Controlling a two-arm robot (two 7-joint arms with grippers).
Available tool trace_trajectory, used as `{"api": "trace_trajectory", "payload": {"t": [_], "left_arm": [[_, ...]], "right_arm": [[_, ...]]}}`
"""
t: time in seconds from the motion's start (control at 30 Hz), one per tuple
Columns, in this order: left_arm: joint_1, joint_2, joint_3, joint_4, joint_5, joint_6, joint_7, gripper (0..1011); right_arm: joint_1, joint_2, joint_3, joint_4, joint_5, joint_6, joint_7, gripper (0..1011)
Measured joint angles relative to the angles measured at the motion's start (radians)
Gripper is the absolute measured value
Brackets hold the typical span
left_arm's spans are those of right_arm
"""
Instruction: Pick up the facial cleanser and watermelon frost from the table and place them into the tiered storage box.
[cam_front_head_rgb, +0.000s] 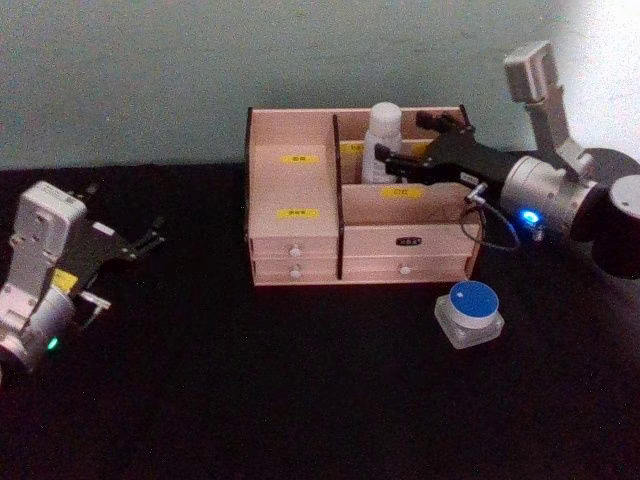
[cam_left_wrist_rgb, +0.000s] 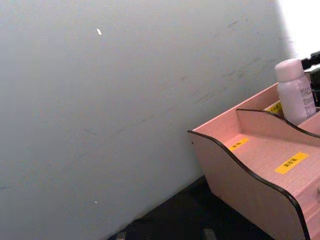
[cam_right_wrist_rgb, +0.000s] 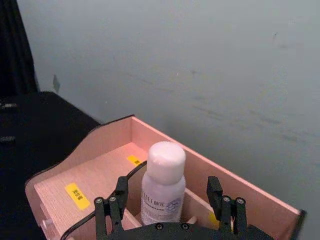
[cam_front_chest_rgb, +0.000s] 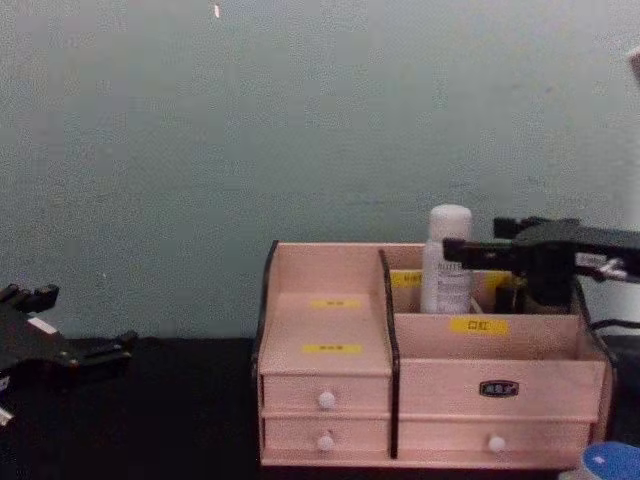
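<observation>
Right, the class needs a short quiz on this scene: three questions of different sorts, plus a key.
1. True or false: the white bottle stands upright inside the storage box.
2. Where is the blue-lidded jar? A) in a drawer; B) on the table, in front of the box's right end; C) on top of the bottle.
3. Fill the gap: the right gripper has its jaws ___, one on each side of the bottle, with space between them and it.

Key: 1 true; 2 B; 3 open. For reference, the left gripper is parked over the table's left side, away from the box.
</observation>
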Motion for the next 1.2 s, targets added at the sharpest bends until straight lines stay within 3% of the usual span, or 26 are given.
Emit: {"api": "trace_trajectory", "payload": {"t": [0.17, 0.27, 0.4, 0.53, 0.63, 0.7, 0.93, 1.2], "left_arm": [[0.0, 0.0, 0.0, 0.0, 0.0, 0.0, 0.0, 1001], [0.0, 0.0, 0.0, 0.0, 0.0, 0.0, 0.0, 1001], [0.0, 0.0, 0.0, 0.0, 0.0, 0.0, 0.0, 1001], [0.0, 0.0, 0.0, 0.0, 0.0, 0.0, 0.0, 1001], [0.0, 0.0, 0.0, 0.0, 0.0, 0.0, 0.0, 1001], [0.0, 0.0, 0.0, 0.0, 0.0, 0.0, 0.0, 1001], [0.0, 0.0, 0.0, 0.0, 0.0, 0.0, 0.0, 1001], [0.0, 0.0, 0.0, 0.0, 0.0, 0.0, 0.0, 1001]], "right_arm": [[-0.066, 0.046, 0.029, -0.118, 0.022, 0.039, -0.021, 1003], [-0.142, 0.106, 0.06, -0.239, 0.049, 0.08, -0.035, 1003], [-0.202, 0.153, 0.089, -0.329, 0.08, 0.119, -0.048, 1002], [-0.303, 0.228, 0.13, -0.463, 0.134, 0.186, -0.068, 1003], [-0.349, 0.263, 0.146, -0.518, 0.156, 0.214, -0.076, 1002], [-0.409, 0.308, 0.162, -0.58, 0.183, 0.25, -0.082, 1002], [-0.482, 0.375, 0.167, -0.648, 0.219, 0.305, -0.082, 1003], [-0.499, 0.425, 0.121, -0.656, 0.221, 0.359, -0.08, 1003]]}}
